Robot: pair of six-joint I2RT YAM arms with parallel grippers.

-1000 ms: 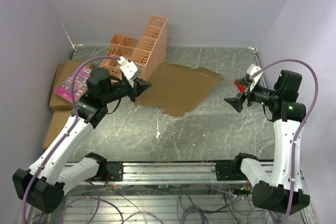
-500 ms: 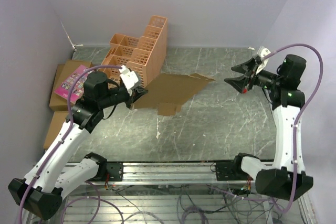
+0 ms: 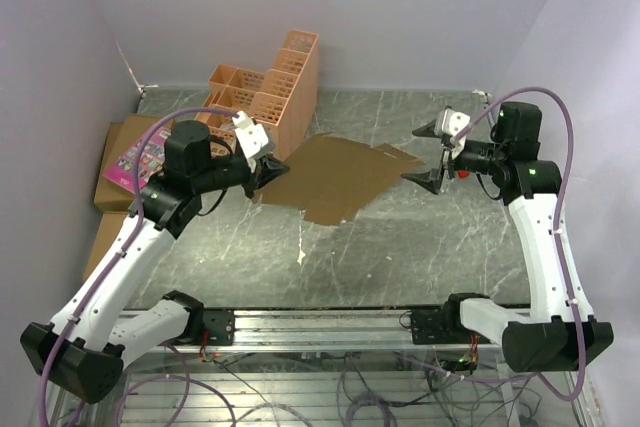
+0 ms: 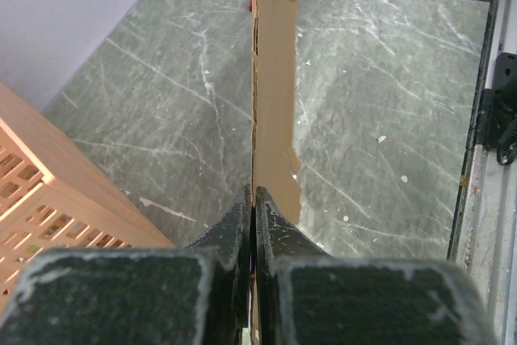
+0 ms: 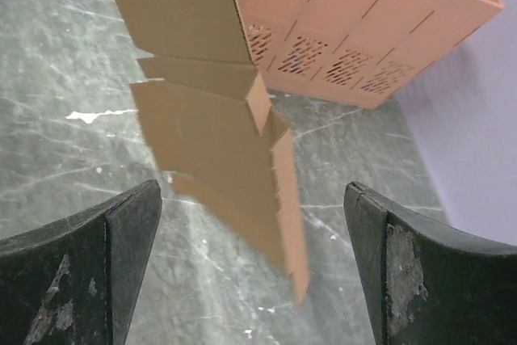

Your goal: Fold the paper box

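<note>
Left hand (image 3: pixel 274 169) clamps paper box (image 3: pixel 340 175); right hand (image 3: pixel 424 155) agape.

Paper box (image 3: pixel 335 177) – brown cardboard sheet, unfolded
L edge clamped in left gripper (image 3: pixel 271 169); flapped far edge near right gripper (image 3: pixel 421 155), not touching.

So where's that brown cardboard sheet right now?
In the overhead view the paper box spreads across mid-table, just right of the orange crate; the left gripper pinches its left corner and the open right gripper faces its right end.
</note>
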